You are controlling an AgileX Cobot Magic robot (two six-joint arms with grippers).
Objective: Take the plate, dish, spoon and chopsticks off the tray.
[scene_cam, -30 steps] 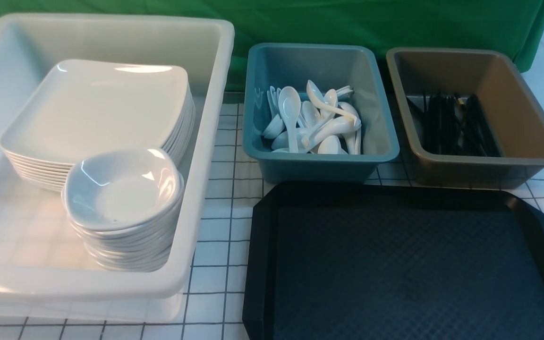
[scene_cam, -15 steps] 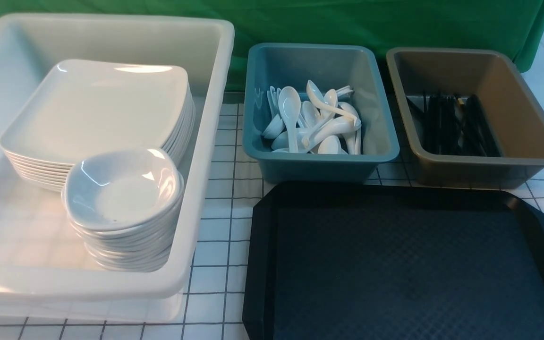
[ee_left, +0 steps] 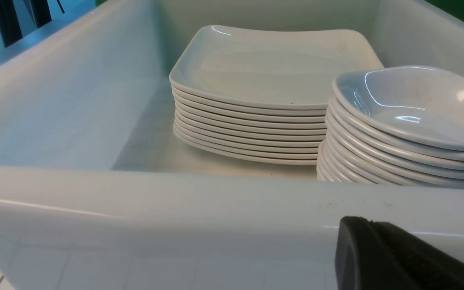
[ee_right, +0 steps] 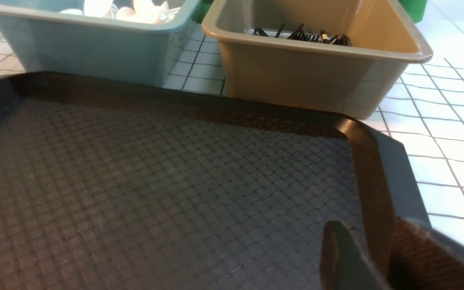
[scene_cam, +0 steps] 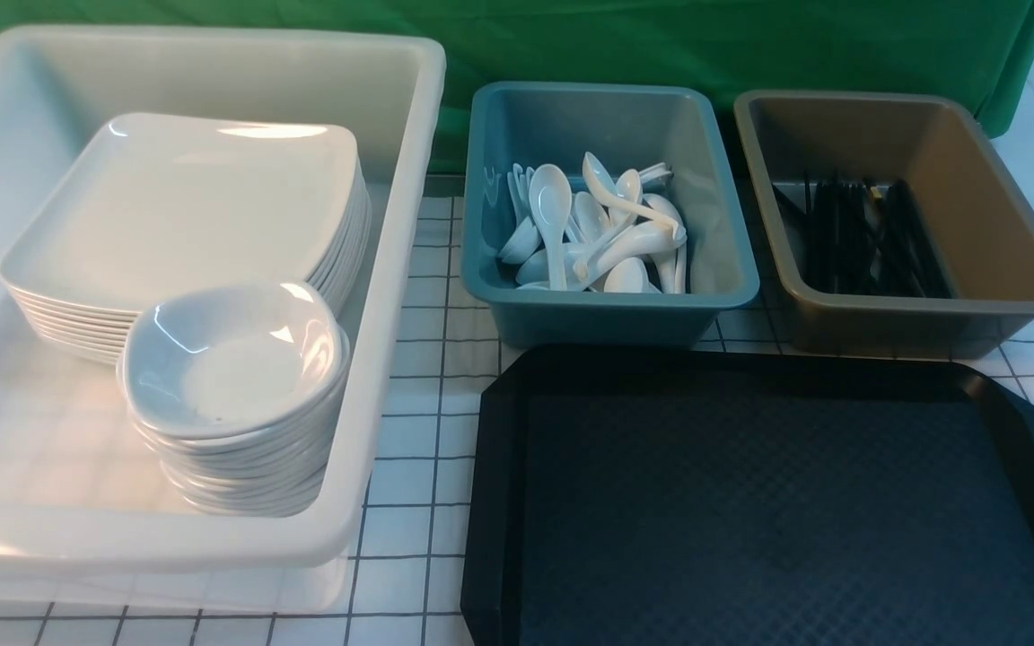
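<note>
Behind the tray (scene_cam: 777,502), on the gridded white tabletop (scene_cam: 409,538), stand a teal bin (scene_cam: 607,309) and a brown bin (scene_cam: 1002,224), side by side and close to the tray's far rim. The tray's diamond-patterned floor is bare in the front view and in the right wrist view. The spoons (scene_cam: 602,238) lie in a loose heap inside the teal bin, and the black chopsticks (scene_cam: 858,235) lie together on the floor of the brown bin. To the left of the tray, across a strip of tabletop, sits a large white tub (scene_cam: 391,269). In it a stack of square plates (scene_cam: 180,202) fills the far part, and a stack of small dishes (scene_cam: 230,359) stands in front of it, on the side nearer the tray, touching or almost touching the plate stack. A green cloth (scene_cam: 705,40) hangs behind the bins.

The left gripper (ee_left: 393,257) shows only as one dark finger low against the tub's near wall, outside the tub; its fingers are closed with nothing between them. The right gripper (ee_right: 377,253) hovers over the tray's right rim near a cut corner; two dark fingers show with a narrow gap, and the rim strip runs through that gap, though whether they touch it I cannot tell.
</note>
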